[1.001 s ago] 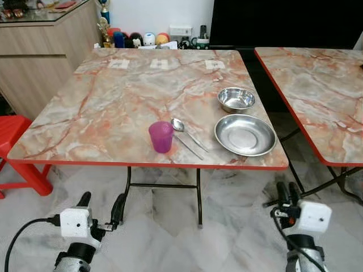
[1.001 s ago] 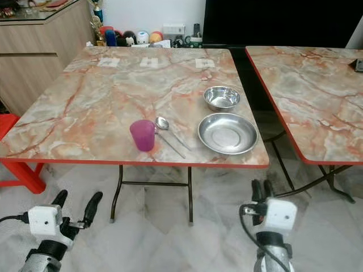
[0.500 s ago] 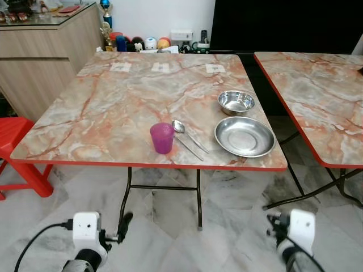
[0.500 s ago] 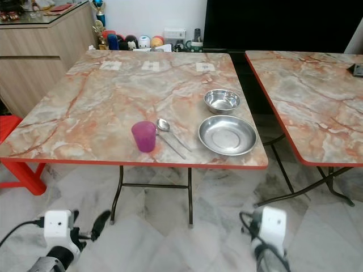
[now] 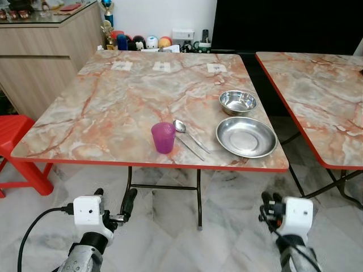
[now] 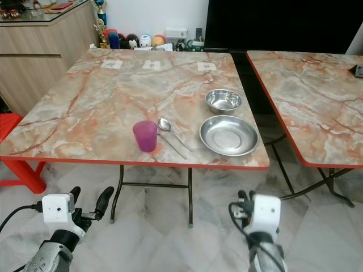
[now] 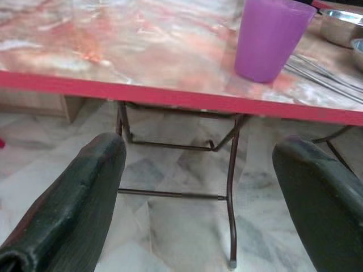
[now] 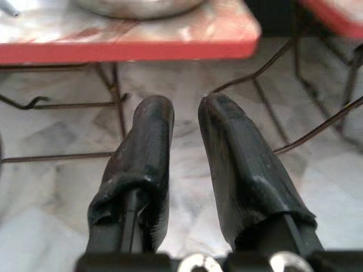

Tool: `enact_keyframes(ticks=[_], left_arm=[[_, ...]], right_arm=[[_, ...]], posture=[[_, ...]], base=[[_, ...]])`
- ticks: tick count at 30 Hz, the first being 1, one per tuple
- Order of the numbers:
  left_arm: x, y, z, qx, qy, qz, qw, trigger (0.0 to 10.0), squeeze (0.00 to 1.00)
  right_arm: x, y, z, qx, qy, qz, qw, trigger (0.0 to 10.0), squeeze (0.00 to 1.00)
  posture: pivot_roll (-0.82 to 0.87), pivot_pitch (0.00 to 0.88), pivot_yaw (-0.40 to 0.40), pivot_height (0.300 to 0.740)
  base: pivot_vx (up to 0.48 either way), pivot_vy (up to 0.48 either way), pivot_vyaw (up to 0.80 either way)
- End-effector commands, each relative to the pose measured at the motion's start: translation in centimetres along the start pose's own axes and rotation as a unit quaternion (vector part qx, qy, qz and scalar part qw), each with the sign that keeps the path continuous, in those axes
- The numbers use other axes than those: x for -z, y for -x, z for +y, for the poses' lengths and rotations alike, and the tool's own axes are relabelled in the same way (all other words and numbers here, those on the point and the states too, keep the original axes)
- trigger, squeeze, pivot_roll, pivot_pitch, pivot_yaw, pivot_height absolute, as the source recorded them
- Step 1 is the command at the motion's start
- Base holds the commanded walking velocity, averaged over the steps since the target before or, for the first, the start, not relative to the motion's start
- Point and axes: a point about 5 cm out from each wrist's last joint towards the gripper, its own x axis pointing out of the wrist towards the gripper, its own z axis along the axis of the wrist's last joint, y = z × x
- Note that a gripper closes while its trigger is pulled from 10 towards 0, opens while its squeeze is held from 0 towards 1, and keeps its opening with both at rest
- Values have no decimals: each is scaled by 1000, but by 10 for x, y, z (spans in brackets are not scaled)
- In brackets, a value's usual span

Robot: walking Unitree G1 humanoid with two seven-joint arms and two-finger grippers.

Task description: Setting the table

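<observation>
We take the purple cup (image 5: 163, 136) as our landmark; it stands upright near the front red edge of the marbled bench (image 5: 113, 107).

Left of the cup and below the bench's front edge, our left gripper (image 5: 115, 201) hangs over the floor with its two black fingers spread wide apart and nothing between them. In the left wrist view the cup sits ahead of and above this gripper, on the bench top.

Just right of the cup lies the spoon (image 5: 179, 126), bowl end toward the back of the bench, with what looks like a pair of thin metal chopsticks (image 5: 191, 145) beside it, slanting toward the front edge. Farther right of the cup is the wide steel plate (image 5: 246, 137), and just behind the plate is the small steel bowl (image 5: 237, 101), close to it; we cannot tell whether the two touch.

Well right of the cup and again below the bench edge, our right gripper (image 5: 270, 199) hangs with its fingers drawn nearly together, a narrow gap left, holding nothing.

As we judge it, one place is largely laid: cup, cutlery, plate and bowl are grouped along the front right of the bench. With both grippers empty and low, what is left may be only tidying the spacing or laying further places on the bare stretch left of and behind the cup.
</observation>
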Motion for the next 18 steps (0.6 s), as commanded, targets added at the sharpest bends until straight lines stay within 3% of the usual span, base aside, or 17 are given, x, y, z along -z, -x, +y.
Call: enact_keyframes(ticks=[1, 7, 13, 18], left_arm=[[7, 2, -1, 1, -15, 9, 1000, 10000, 0], [9, 1, -4, 6, -22, 1, 1000, 10000, 0], [11, 1, -4, 4, -24, 1, 1000, 10000, 0], [8, 0, 1, 1, -32, -6, 999, 10000, 0]], right_arm=[[-7, 0, -2, 2, -1, -30, 1000, 10000, 0], [-14, -2, 2, -16, 18, -59, 998, 10000, 0], [-21, -3, 9, -38, 32, -90, 995, 10000, 0], [-18, -5, 5, -28, 24, -84, 996, 10000, 0]], posture=[[29, 88, -50, 740], [26, 90, -52, 740], [20, 92, -58, 740], [26, 94, -60, 740]], base=[[0, 0, 0], [0, 0, 0], [0, -301, 0], [0, -292, 0]])
